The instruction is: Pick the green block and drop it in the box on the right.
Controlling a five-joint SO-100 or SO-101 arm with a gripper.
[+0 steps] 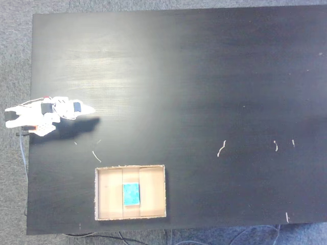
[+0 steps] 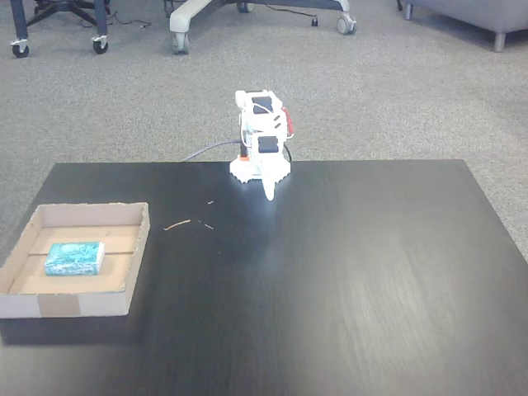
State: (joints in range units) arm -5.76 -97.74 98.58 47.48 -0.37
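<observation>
The green block [image 1: 131,194] lies flat inside the box [image 1: 104,191], near its middle; in another fixed view the green block [image 2: 74,257] rests in the box [image 2: 82,304] at the table's left. The white arm is folded at the table's edge, and the gripper [image 1: 91,110] points inward over the black table with nothing in it. From the front, the gripper [image 2: 269,195] points down toward the table, far from the box. Its jaws look closed together.
Small pale scraps [image 1: 221,148] lie scattered on the black table [image 1: 204,76]. A cable [image 2: 202,153] runs off the arm's base. Chair wheels [image 2: 177,29] stand on the grey carpet behind the table.
</observation>
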